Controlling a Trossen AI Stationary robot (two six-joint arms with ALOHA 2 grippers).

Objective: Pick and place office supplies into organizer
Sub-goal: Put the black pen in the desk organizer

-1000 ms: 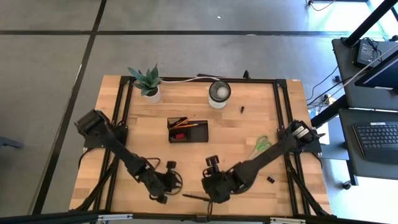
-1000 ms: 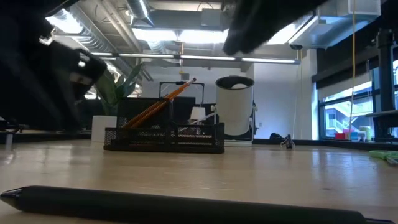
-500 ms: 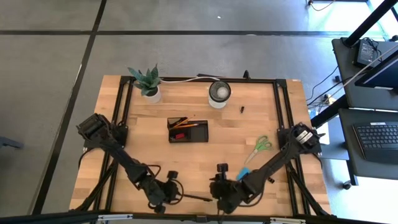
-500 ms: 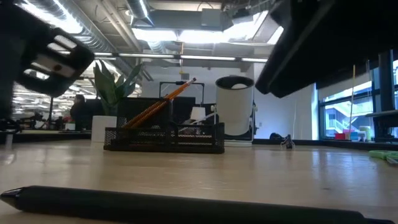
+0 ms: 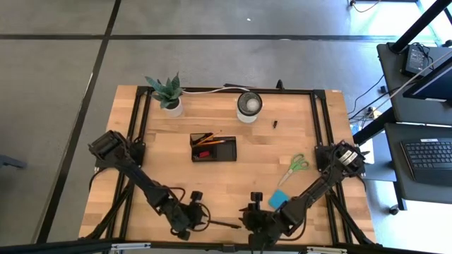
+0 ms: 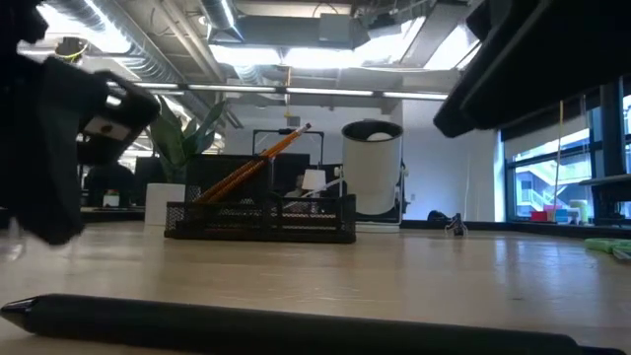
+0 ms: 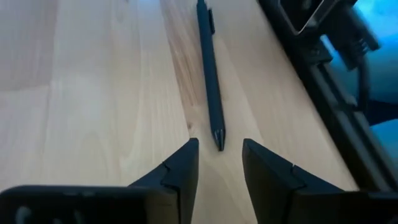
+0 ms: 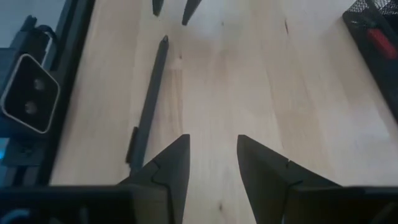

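From above: one pen (image 5: 224, 224) on counter (image 5: 254, 152) front edge, between left tool (image 5: 200, 220) and right tool (image 5: 248, 220); one organizer (image 5: 213, 148) mid-counter. Low: two pencils (image 6: 242, 168) slanting up from organizer. Wrists: both tools open, empty, pen tip just ahead of left fingers (image 7: 180, 168).

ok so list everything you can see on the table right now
pen: 1, black, flat by near edge, between both claws
organizer: 1, black, table centre; holds orange pencils and a red item
scissors: 1, green handles, right side
sticky-note pad: 1, blue, near-right
cup: 1, white-rimmed, far centre
potted plant: 1, green, far-left
small clip: 1, black, right of cup
left claw: open, at pen tip
right claw: open, near edge beside pen
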